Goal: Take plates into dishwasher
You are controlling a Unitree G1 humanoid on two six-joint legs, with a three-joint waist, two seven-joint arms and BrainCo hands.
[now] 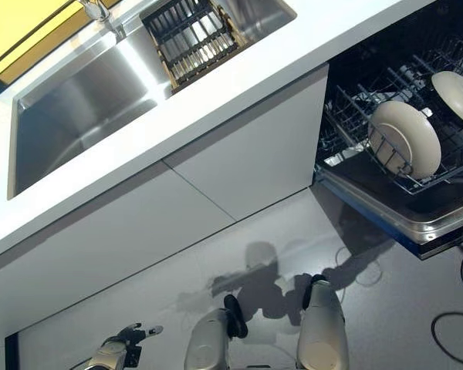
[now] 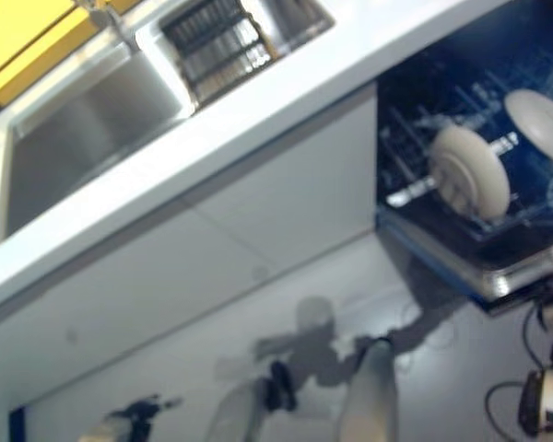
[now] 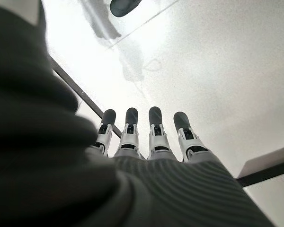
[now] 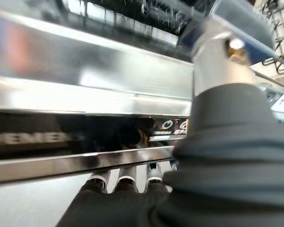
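Left hand [image 1: 122, 344]: lower left of the frame, low over the grey floor [image 1: 278, 247]; in its own wrist view the fingers [image 3: 155, 130] run straight and side by side, holding nothing.

Sink [image 1: 77, 100]: upper left, a steel basin set into the white tabletop [image 1: 239, 77].

Drying rack [image 1: 191, 37]: top centre, dark slats in a wooden frame, lying across the sink's right part; no plates show in it.

Cabinet fronts [image 1: 239, 162]: centre, plain white panels below the tabletop, running down to the floor.

Dishwasher [image 1: 401, 212]: right of the frame, door let down, steel rim along its edge, lower wire basket [image 1: 355, 116] showing inside.

Plates: two cream plates, both in the dishwasher's wire basket. First plate [image 1: 405, 139] stands on edge between the tines at middle right. Second plate [image 1: 457, 96] stands just behind it, toward the upper right edge of the frame, partly cut off.

Right hand [image 4: 128, 182]: seen at the far right edge of the frame and in its own wrist view, close against the steel edge of the lowered door; its fingers pass beneath that edge and are mostly hidden, so whether they are curled or straight cannot be told.
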